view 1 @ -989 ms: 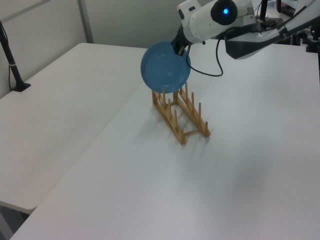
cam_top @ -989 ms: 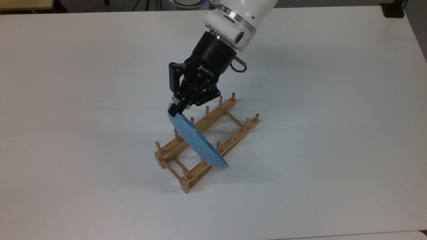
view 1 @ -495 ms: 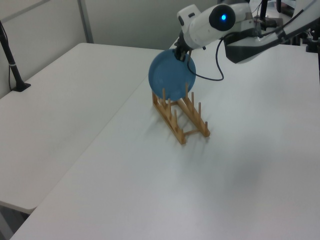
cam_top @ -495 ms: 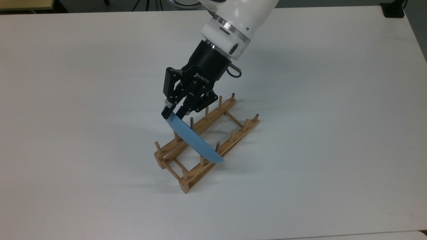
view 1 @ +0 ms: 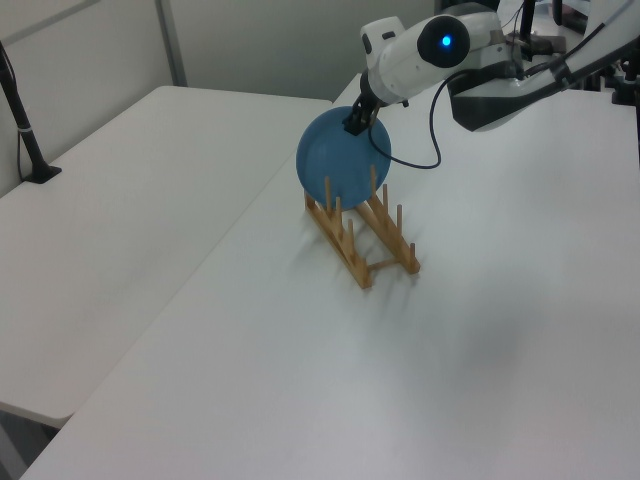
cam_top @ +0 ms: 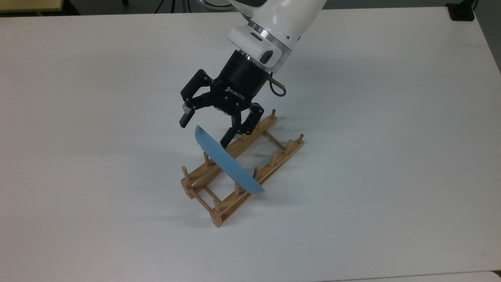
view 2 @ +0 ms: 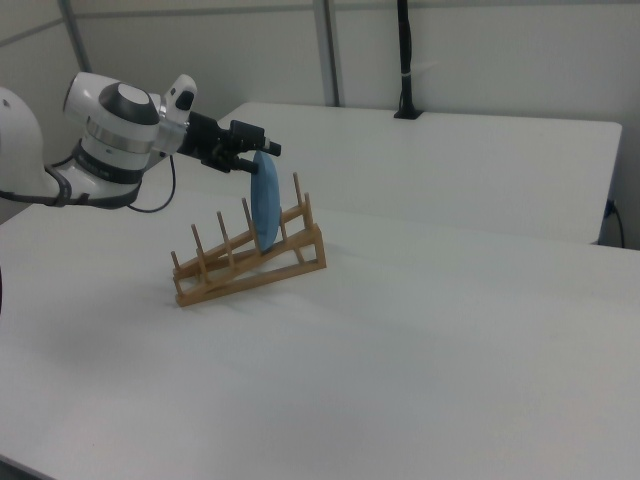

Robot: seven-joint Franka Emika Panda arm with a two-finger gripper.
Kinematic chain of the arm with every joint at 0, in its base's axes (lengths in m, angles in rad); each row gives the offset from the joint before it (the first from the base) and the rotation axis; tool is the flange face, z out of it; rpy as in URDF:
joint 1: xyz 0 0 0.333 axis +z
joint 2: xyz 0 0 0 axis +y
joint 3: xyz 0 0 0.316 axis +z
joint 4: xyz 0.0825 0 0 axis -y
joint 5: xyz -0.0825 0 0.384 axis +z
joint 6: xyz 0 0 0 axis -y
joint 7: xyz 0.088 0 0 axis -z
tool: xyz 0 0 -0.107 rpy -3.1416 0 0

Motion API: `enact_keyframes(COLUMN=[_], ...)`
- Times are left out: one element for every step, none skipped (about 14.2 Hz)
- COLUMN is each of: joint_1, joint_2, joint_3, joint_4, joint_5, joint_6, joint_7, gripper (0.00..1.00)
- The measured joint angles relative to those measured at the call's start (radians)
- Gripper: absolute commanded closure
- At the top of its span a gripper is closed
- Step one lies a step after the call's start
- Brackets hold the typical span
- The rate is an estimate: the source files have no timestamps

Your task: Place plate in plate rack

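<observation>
- A white bench [cam_top: 391,156] carries a light-brown wooden plate rack [cam_top: 242,168], made of two long rails joined by thin crossbars, with upright pegs along each rail.
- A round light-blue plate [cam_top: 229,162] stands on edge in the plate rack, crossing both rails between the pegs. In the top view it is seen nearly edge-on, as a thin blue crescent.
- In the left view the plate [view 1: 343,157] shows its round face, its lower part behind the pegs of the plate rack [view 1: 362,233].
- In the right view the plate [view 2: 265,203] stands almost upright, in a slot toward the right view's right end of the plate rack [view 2: 250,260].
- The robot arm's black hand [cam_top: 206,130] is released: its two fingers [cam_top: 187,116] are spread wide, one on each side of the plate's upper rim, neither pressing on it.
- In the right view the hand [view 2: 262,146] sits just above the top edge of the plate.
- A white arm segment [cam_top: 274,23] leads down to the hand from the top view's upper edge.
</observation>
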Motion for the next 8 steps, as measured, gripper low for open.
enact_keyframes(joint_1=[0.001, 0.001, 0.002, 0.002, 0.002, -0.005, -0.021, -0.041], joint_2=[-0.003, -0.010, -0.019, -0.032, -0.047, -0.062, -0.077, -0.092], joint_3=[0.006, 0.018, 0.032, 0.045, 0.055, 0.065, 0.078, 0.087], joint_4=[0.007, 0.014, 0.021, 0.025, 0.025, 0.026, 0.027, 0.030], joint_5=[0.049, 0.136, 0.242, 0.364, 0.483, 0.604, 0.730, 0.845], joint_6=[0.009, 0.012, 0.012, 0.012, 0.006, -0.023, -0.079, -0.147], joint_7=[0.042, 0.062, 0.065, 0.059, 0.032, -0.014, -0.081, -0.155], gripper=[0.00, 0.00, 0.00, 0.00, 0.00, 0.00, 0.00, 0.00])
